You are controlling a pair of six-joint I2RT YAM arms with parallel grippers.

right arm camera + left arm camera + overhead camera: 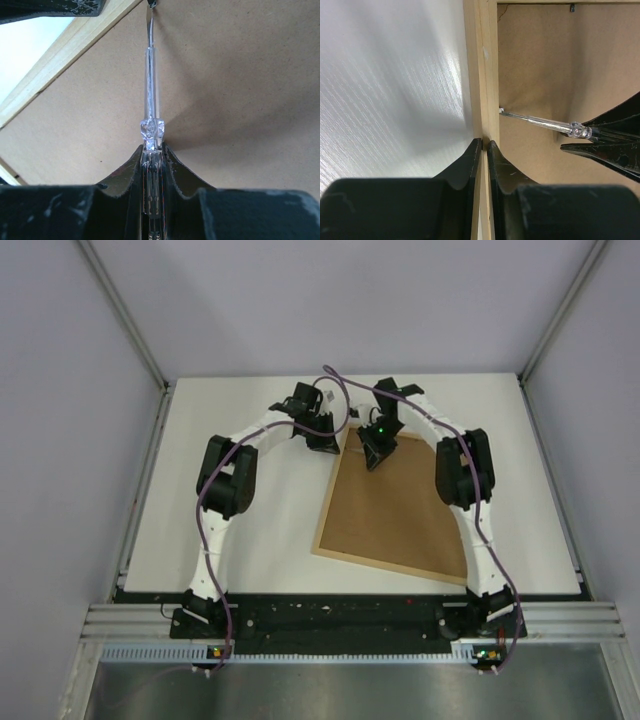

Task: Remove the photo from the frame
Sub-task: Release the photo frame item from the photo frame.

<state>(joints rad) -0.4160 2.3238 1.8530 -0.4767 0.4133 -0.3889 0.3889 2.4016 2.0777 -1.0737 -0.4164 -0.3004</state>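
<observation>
The frame lies face down on the white table, its brown fibreboard back up. The photo is hidden under that back. My left gripper is shut on the frame's light-wood rail near its far left corner, its jaw tips together on top of the wood. My right gripper is shut on a clear-handled tool with a thin metal blade. The blade tip touches the inner edge of the rail, just ahead of the left jaws. In the top view both grippers meet at the frame's far corner.
White table surrounds the frame, with grey walls on three sides. A small metal tab sits at the frame's far inner edge. The arm bases stand on a black rail at the near edge.
</observation>
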